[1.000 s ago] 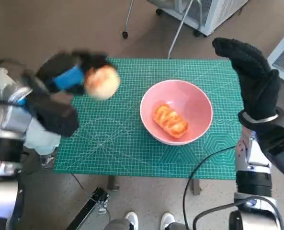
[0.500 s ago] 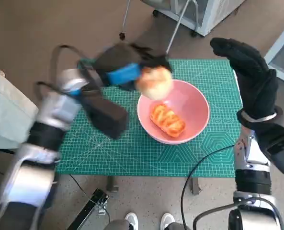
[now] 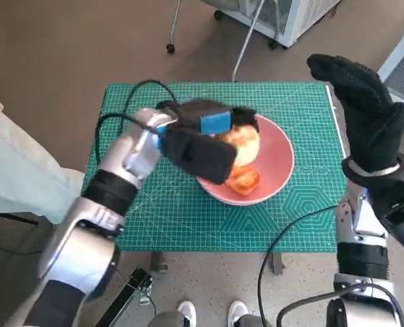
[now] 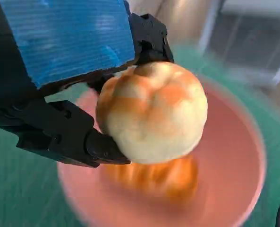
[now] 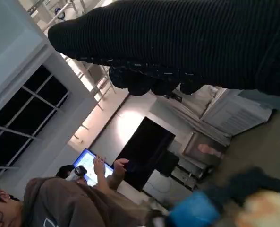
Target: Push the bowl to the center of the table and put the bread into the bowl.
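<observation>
Bun held over the bowl, ready to drop

Our left hand (image 4: 59, 71) grips the bun (image 4: 154, 111) round its sides, above the pink bowl (image 3: 276, 170), where a glazed roll (image 3: 242, 180) already lies. We judge the bun light, soft and easily dented, so a loose side hold suits it. Our right hand (image 3: 362, 112) hangs raised and spread, holding nothing. The green mat (image 3: 174, 218) looks grippy; a person (image 5: 50, 203) sits nearby.

Orange pastry (image 3: 243, 180) occupies bowl (image 3: 278, 163) floor; right half free.
</observation>
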Tool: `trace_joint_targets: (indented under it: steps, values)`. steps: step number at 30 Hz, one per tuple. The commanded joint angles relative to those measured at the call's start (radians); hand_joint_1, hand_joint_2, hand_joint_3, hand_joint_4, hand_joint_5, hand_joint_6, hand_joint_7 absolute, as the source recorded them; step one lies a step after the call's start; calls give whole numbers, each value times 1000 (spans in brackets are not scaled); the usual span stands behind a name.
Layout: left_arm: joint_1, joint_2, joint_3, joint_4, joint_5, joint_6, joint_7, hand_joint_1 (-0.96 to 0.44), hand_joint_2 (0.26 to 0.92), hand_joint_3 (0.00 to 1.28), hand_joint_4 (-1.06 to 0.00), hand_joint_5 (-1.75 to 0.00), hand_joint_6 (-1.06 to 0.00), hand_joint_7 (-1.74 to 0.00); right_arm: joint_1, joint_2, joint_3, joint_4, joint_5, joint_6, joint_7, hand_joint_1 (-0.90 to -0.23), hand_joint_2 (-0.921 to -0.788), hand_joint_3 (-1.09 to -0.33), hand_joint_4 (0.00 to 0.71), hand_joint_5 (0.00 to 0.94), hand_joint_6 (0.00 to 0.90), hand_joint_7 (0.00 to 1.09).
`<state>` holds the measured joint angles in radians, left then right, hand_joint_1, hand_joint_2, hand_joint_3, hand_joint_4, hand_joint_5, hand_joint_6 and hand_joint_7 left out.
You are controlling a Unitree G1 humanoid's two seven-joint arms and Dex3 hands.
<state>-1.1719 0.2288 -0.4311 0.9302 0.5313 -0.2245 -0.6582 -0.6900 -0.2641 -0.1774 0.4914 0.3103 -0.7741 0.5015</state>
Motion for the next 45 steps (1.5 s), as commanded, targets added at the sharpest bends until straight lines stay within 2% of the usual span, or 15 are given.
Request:
trace_joint_targets:
  steps: [1, 8, 15, 25, 31, 35, 39, 45]
  values:
    - [1, 6, 7, -52, -22, 8, -8, -27, 857, 99, -93, -49, -66, -544, 30, -4, -6, -19, -5, 27, -13, -671, -921, -738, 211, 28, -1, 593]
    - [16, 18, 5, -71, -16, -4, 17, -34, 861, 84, -132, -39, -117, -542, 29, -1, -7, -25, -10, 38, -21, -675, -921, -734, 210, 29, -1, 588]
    - [33, 47, 31, -87, -51, -50, 37, -57, 873, 66, -262, -62, -262, -563, 18, 5, -3, -12, -10, 40, -19, -672, -921, -731, 210, 30, -1, 587]
    - [82, 89, 109, -107, -139, -150, 92, -88, 882, 54, -413, -105, -349, -604, -8, 15, 2, 23, -24, 16, -24, -656, -921, -728, 216, 34, -1, 591]
    - [134, 111, 190, -115, -222, -226, 141, -131, 888, 49, -488, -128, -384, -634, -21, 21, 7, 43, -27, -4, -23, -655, -921, -729, 217, 36, -1, 591]
    - [197, 110, 288, -133, -342, -301, 165, -161, 895, 37, -520, -119, -407, -613, -29, 25, 9, 49, -26, -15, -22, -655, -921, -729, 218, 37, -1, 590]
    - [290, 56, 397, -181, -491, -366, 214, -209, 904, 19, -553, -95, -414, -539, -32, 37, 10, 48, -24, -22, -26, -658, -921, -729, 218, 37, -1, 584]
    - [451, -45, 479, -343, -606, -409, 333, -272, 919, 40, -494, -44, -354, -466, -32, 58, 13, 43, -29, -27, -37, -651, -921, -734, 219, 38, -1, 578]
